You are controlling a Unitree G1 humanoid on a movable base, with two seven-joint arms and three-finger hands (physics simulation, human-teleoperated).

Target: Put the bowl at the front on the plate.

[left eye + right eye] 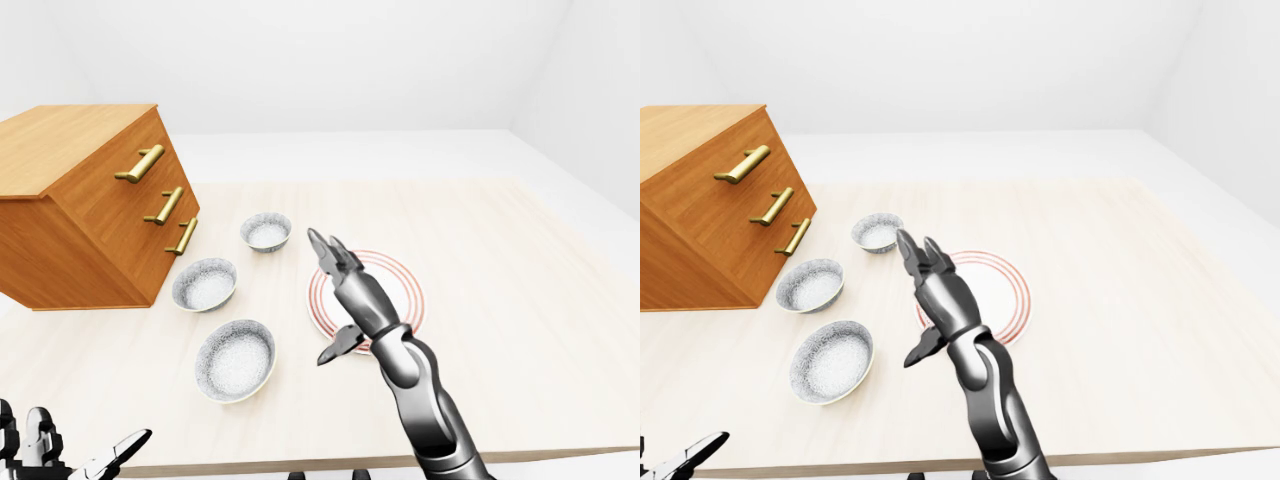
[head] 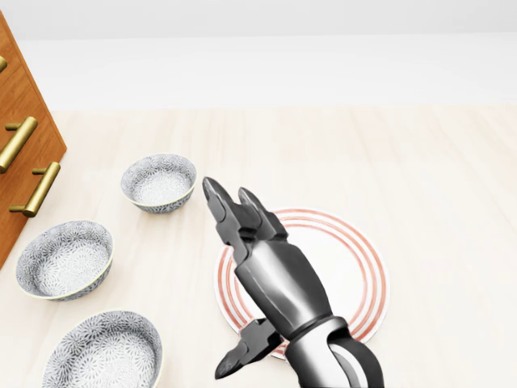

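Three patterned bowls lie in a column down the left of the head view on the pale wooden tabletop [image 2: 420, 178]: the top bowl [image 2: 159, 183], the middle bowl [image 2: 65, 260] and the lowest bowl [image 2: 103, 352], each apart from its neighbours and all empty. The lowest bowl sits upright at the bottom-left edge of that view, well left of the red-ringed plate [image 2: 351, 271] and not on it. The right hand [image 2: 275, 279] hangs over the plate's left part, its two long fingers [image 2: 216, 202] stretched straight toward the upper left and its thumb splayed out low near the plate's bottom rim; the fingers are apart and hold nothing. Whether the hand touches the plate cannot be told. The left hand [image 1: 50, 458] shows only in the bottom-left corner of the left-eye and right-eye views, fingers spread and empty. A wooden drawer chest [image 1: 90, 200] with brass handles [image 1: 140, 163] stands left of the bowls.
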